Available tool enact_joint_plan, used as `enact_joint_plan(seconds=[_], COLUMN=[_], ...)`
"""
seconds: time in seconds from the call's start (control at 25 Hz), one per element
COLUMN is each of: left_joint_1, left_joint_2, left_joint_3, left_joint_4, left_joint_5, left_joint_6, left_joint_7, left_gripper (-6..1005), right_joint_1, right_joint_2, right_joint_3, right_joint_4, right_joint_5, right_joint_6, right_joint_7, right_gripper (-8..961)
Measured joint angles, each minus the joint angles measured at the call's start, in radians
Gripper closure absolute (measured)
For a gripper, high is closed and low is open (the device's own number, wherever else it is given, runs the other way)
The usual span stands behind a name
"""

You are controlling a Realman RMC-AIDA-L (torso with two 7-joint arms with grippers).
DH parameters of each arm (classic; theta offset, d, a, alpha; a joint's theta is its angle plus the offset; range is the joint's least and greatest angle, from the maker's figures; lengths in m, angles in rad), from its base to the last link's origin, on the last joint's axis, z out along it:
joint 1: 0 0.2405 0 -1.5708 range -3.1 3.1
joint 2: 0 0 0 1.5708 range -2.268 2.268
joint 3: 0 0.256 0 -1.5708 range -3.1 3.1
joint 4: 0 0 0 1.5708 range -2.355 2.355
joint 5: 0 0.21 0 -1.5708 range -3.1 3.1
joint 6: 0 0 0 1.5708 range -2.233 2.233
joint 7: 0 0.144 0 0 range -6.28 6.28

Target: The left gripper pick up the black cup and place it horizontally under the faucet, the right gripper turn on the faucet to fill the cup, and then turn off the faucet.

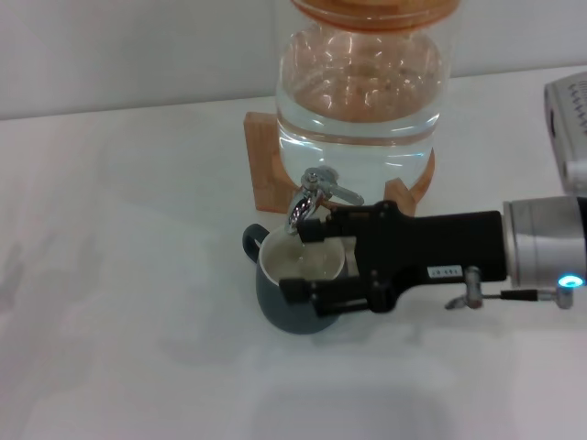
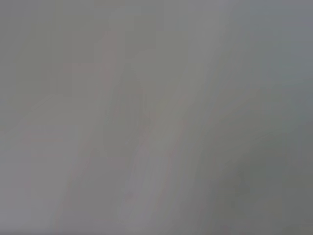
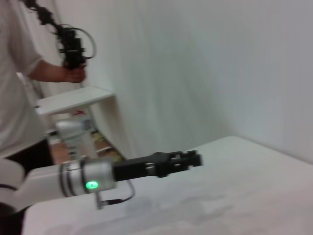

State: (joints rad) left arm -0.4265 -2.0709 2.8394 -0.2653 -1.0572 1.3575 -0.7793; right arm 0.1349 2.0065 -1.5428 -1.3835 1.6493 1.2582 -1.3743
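Cup's set: black cup [image 1: 298, 293] upright under the faucet [image 1: 316, 197], your right claw [image 1: 307, 261] spread apart over its rim, so next reach up to the lever; left claw unseen.

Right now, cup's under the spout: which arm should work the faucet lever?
Right. The right gripper already reaches over the black cup, beside the faucet lever. The left gripper is out of the head view, so it's likely farther off.

A white table [image 1: 110, 275] spreads beneath my right gripper [image 1: 316, 261], with a pale wall [image 1: 138, 46] beyond it. A white shelf [image 3: 73, 100] stands far behind my gripper.
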Motion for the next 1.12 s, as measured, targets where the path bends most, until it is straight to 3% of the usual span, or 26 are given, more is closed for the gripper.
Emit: enact_joint_plan(seconds=[0.28,0.48,0.84,1.12], left_joint_1=[-0.003,-0.003,0.0,0.014], left_joint_2=[0.003,0.005,0.004,0.005], left_joint_3=[0.0,-0.004,-0.002,-0.002], left_joint_4=[0.0,0.0,-0.011,-0.015], left_joint_5=[-0.002,-0.008,-0.047,-0.109], left_joint_6=[0.0,0.002,0.004,0.009], left_joint_7=[0.0,0.0,0.0,0.0], left_gripper=[515,516,517,518], right_joint_1=[-0.024,-0.05,-0.016,-0.008], right_joint_2=[0.0,0.0,0.001,0.002], right_joint_3=[0.167,0.328,0.59,0.689], right_joint_4=[0.025,0.111,0.49,0.842], right_joint_5=[0.075,0.144,0.223,0.41], right_joint_6=[0.202,0.246,0.253,0.259], right_joint_7=[-0.042,-0.131,-0.481,-0.84], right_gripper=[172,172,171,171])
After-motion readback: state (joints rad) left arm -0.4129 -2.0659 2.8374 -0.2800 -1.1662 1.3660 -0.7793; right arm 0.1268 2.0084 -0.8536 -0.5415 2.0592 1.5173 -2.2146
